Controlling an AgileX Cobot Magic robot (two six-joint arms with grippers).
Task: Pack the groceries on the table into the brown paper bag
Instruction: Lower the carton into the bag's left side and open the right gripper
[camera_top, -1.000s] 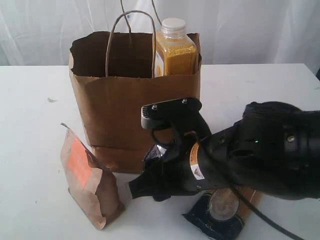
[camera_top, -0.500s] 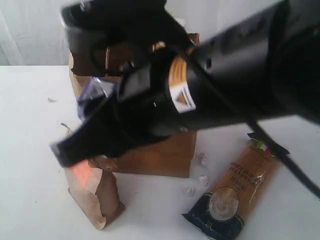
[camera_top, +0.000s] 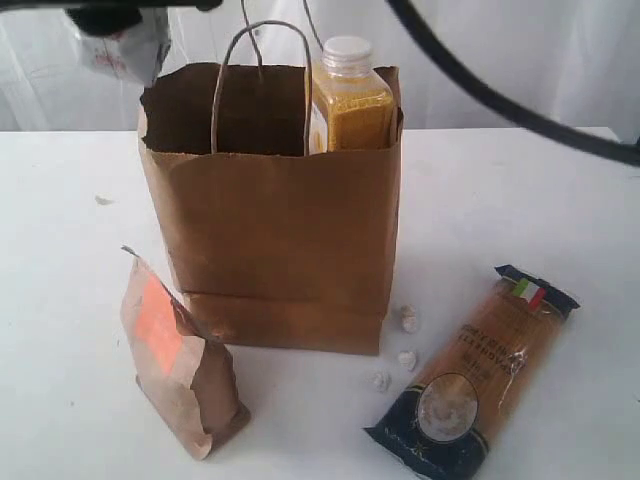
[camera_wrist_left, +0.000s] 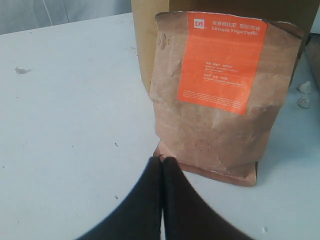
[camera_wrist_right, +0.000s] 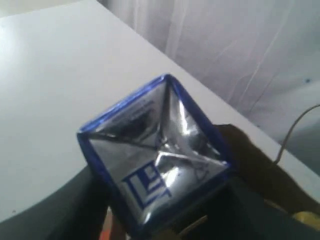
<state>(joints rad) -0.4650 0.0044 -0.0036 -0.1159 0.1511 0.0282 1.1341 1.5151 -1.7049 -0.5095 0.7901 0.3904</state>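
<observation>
My right gripper (camera_wrist_right: 160, 205) grasps the carton (camera_wrist_right: 155, 150), raised near the upper left corner of the bag (camera_top: 270, 230). My left gripper (camera_wrist_left: 161, 167) is clenched, empty, near the pouch (camera_wrist_left: 220, 100). The bottle (camera_top: 350, 100) stands in the bag. The pasta (camera_top: 475, 370) lies on the table (camera_top: 60, 350).

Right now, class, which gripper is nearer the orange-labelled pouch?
Left. The left gripper sits shut just before the pouch; the right gripper holds the carton high by the bag.
</observation>
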